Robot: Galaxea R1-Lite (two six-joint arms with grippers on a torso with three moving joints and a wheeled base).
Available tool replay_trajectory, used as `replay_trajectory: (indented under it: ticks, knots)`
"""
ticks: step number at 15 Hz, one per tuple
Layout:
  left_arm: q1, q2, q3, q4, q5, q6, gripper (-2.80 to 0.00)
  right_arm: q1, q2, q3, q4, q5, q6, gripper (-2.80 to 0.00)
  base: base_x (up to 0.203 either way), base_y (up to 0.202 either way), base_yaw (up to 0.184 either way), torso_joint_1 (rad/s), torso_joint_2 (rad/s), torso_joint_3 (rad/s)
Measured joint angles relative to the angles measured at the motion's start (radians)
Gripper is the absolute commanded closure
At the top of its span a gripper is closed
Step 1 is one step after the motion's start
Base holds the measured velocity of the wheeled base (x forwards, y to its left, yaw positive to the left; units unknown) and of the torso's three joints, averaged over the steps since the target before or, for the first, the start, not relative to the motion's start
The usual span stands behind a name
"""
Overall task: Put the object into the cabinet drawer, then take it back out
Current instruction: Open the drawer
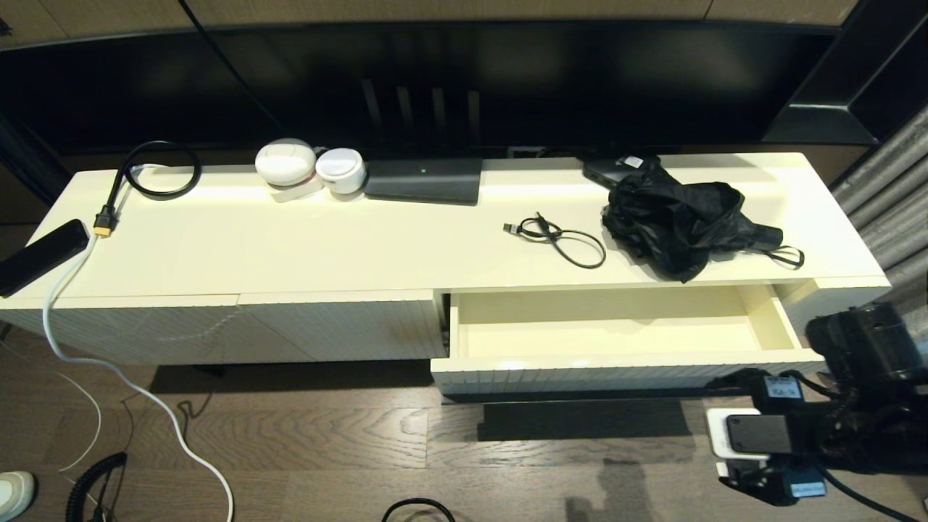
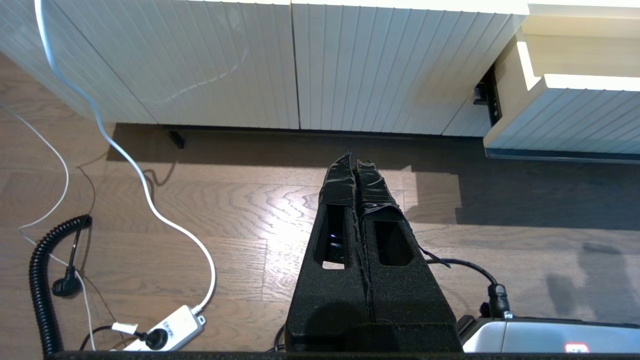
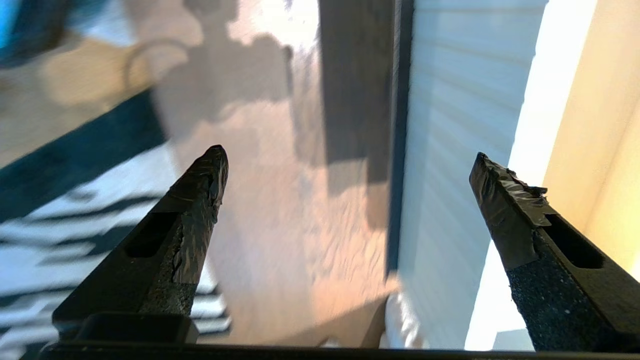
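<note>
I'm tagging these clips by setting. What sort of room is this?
Most likely a home living room. A long, low cream media cabinet stands on a wood floor below a big dark television screen. Its cabinet drawer is pulled open, and a set-top box and cables lie on top.

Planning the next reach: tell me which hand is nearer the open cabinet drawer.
Right. The right hand hangs open just off the cabinet drawer front's right end; the left hand is shut over the floor, off its left end.
</note>
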Motion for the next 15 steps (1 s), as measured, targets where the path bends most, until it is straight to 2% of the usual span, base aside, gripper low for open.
replay_trajectory:
  ticks: [2, 4, 7, 11, 12, 13, 15]
  knots:
    - [0.0, 0.0, 0.0, 0.0, 0.0, 0.0, 0.0, -0.006, -0.126, -0.048, 0.167, -0.003, 0.006, -2.8, 0.0, 0.0, 0.0, 0.0, 0.0, 0.0]
    - [0.0, 0.0, 0.0, 0.0, 0.0, 0.0, 0.0, -0.011, -0.189, -0.111, 0.274, -0.006, 0.013, -2.8, 0.0, 0.0, 0.0, 0.0, 0.0, 0.0]
    - [0.0, 0.0, 0.0, 0.0, 0.0, 0.0, 0.0, -0.011, -0.184, -0.18, 0.286, -0.01, 0.01, -2.8, 0.0, 0.0, 0.0, 0.0, 0.0, 0.0]
    - [0.0, 0.0, 0.0, 0.0, 0.0, 0.0, 0.0, 0.017, -0.04, -0.333, 0.263, -0.031, 0.009, -2.8, 0.0, 0.0, 0.0, 0.0, 0.0, 0.0]
    - [0.0, 0.0, 0.0, 0.0, 0.0, 0.0, 0.0, 0.029, -0.003, -0.375, 0.261, -0.034, 0.013, -2.32, 0.0, 0.0, 0.0, 0.0, 0.0, 0.0]
    - [0.0, 0.0, 0.0, 0.0, 0.0, 0.0, 0.0, 0.042, 0.03, -0.409, 0.258, -0.035, 0.017, 0.0, 0.0, 0.0, 0.0, 0.0, 0.0, 0.0]
    - [0.0, 0.0, 0.0, -0.001, 0.0, 0.0, 0.0, 0.049, 0.076, -0.457, 0.256, -0.034, 0.019, 0.0, 0.0, 0.0, 0.0, 0.0, 0.0, 0.0]
